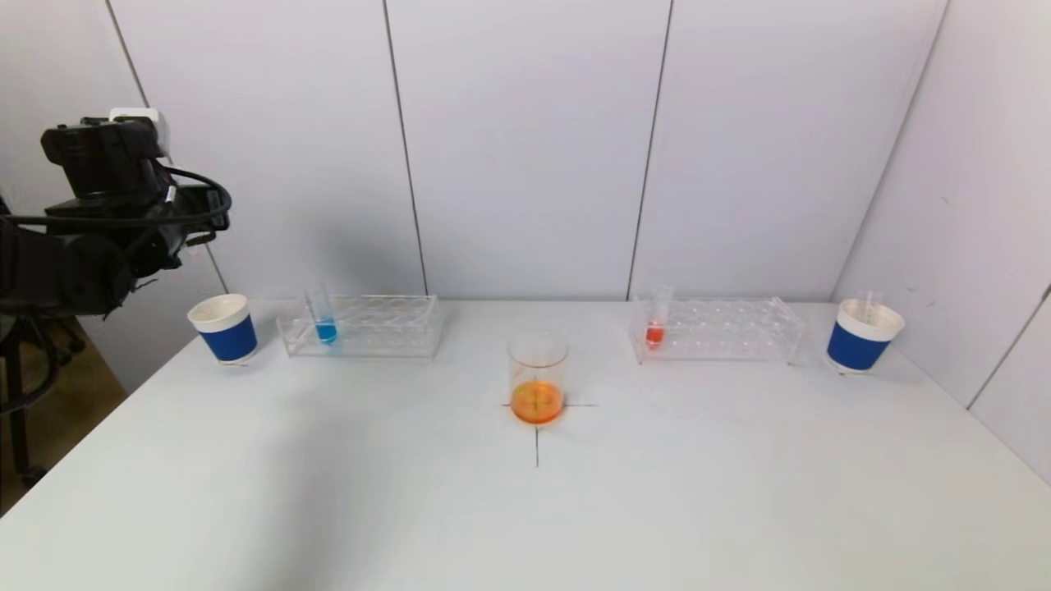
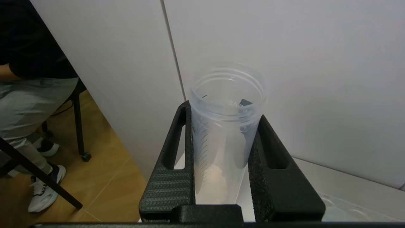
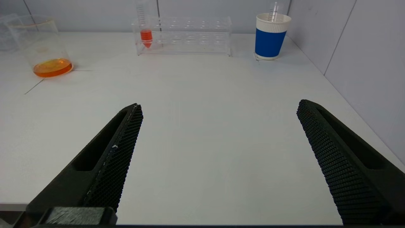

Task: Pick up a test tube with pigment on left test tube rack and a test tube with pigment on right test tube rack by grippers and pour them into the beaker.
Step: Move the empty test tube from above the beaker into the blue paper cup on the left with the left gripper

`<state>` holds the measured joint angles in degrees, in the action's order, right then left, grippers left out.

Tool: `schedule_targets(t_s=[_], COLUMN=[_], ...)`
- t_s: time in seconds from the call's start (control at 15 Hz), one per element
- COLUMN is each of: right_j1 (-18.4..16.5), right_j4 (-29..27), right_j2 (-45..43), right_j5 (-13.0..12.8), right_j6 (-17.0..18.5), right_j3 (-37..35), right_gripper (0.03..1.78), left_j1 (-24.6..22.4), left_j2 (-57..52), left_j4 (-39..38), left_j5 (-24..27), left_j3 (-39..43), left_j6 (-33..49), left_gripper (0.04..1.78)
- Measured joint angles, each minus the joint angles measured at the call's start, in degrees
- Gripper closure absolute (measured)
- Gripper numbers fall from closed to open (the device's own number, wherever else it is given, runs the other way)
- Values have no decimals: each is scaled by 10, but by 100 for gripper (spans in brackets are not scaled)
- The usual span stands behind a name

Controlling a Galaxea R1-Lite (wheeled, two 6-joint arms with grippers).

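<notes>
My left gripper (image 2: 224,110) is shut on a clear, empty test tube (image 2: 221,142) with printed marks, held high near the back wall. In the head view the left arm (image 1: 107,213) hangs above the table's far left corner. A tube with blue pigment (image 1: 325,328) stands in the left rack (image 1: 386,328). A tube with red pigment (image 1: 655,332) stands in the right rack (image 1: 722,328). Orange liquid fills the bottom of the beaker (image 1: 538,377), mid-table. Over the near right of the table, my right gripper (image 3: 218,107) is open and holds nothing.
A blue paper cup (image 1: 223,328) stands left of the left rack, under the raised arm. Another blue cup (image 1: 862,336), right of the right rack, holds an empty tube. White wall panels close the back and right. A black cross marks the beaker's spot.
</notes>
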<state>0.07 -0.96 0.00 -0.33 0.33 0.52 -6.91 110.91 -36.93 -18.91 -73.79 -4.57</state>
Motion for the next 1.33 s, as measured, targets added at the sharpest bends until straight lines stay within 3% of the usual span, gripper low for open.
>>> schedule_targets(t_s=[0.47, 1.33], right_j1=[0, 0], right_j4=[0, 0], right_j2=[0, 0], right_j5=[0, 0], right_j6=[0, 0], right_j3=[0, 0], right_gripper=[4, 4], left_j1=[-33, -36], left_j2=[90, 170], left_j4=[-73, -89], left_j5=[5, 16], left_j3=[-10, -24], left_j6=[1, 18], left_gripper=[133, 133])
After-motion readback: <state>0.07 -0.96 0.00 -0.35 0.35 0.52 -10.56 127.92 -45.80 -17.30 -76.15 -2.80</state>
